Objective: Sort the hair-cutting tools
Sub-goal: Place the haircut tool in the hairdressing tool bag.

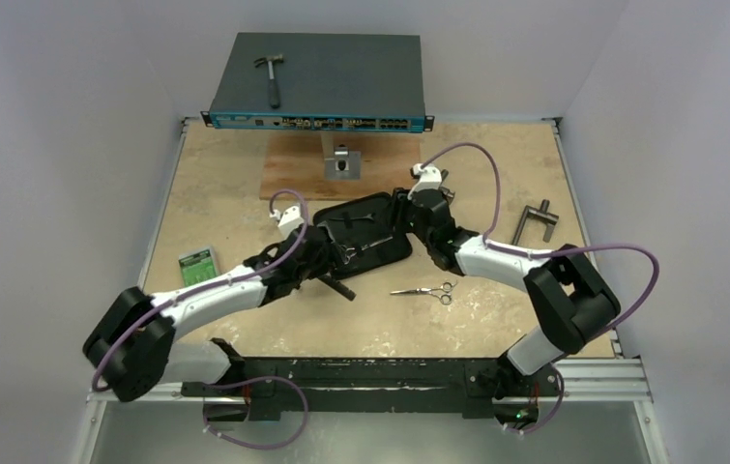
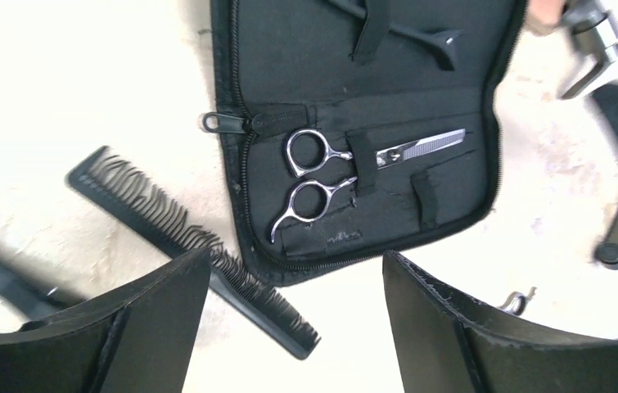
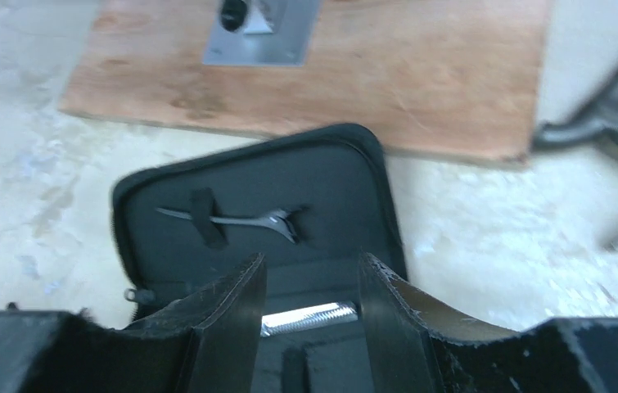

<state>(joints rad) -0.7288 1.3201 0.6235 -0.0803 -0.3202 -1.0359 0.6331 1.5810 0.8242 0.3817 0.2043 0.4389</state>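
The left pincer (image 2: 295, 262) is seen wide open, and nothing is held between its fingers (image 2: 150, 327). Closest to it, a narrow black comb (image 2: 174, 229) is seen lying slanted on the table (image 2: 84, 82). The middle of the comb is partly hidden under one finger, and it is close to the edge of an open black zip case (image 2: 289, 49). Directly ahead of this pincer, in the nearer half of the case, a pair of silver thinning scissors (image 2: 346, 168) is held flat under an elastic strap (image 2: 363, 147). Farther ahead, in the other half, a thin black hair clip (image 2: 408, 31) is tucked under a second strap.

The right pincer (image 3: 312, 266) is placed above the same case from the opposite side. Its fingers are parted by a moderate gap and nothing is clamped. The toothed blade of the strapped scissors is seen below, through this gap. Behind the right pincer, toward the arm bases, a second pair of silver scissors (image 1: 425, 290) is seen loose on the table, apart from the case. Beyond the case a plywood board (image 1: 293, 174) is seen, and farther away a hammer (image 1: 271, 77) is seen on a blue rack unit (image 1: 341, 92).
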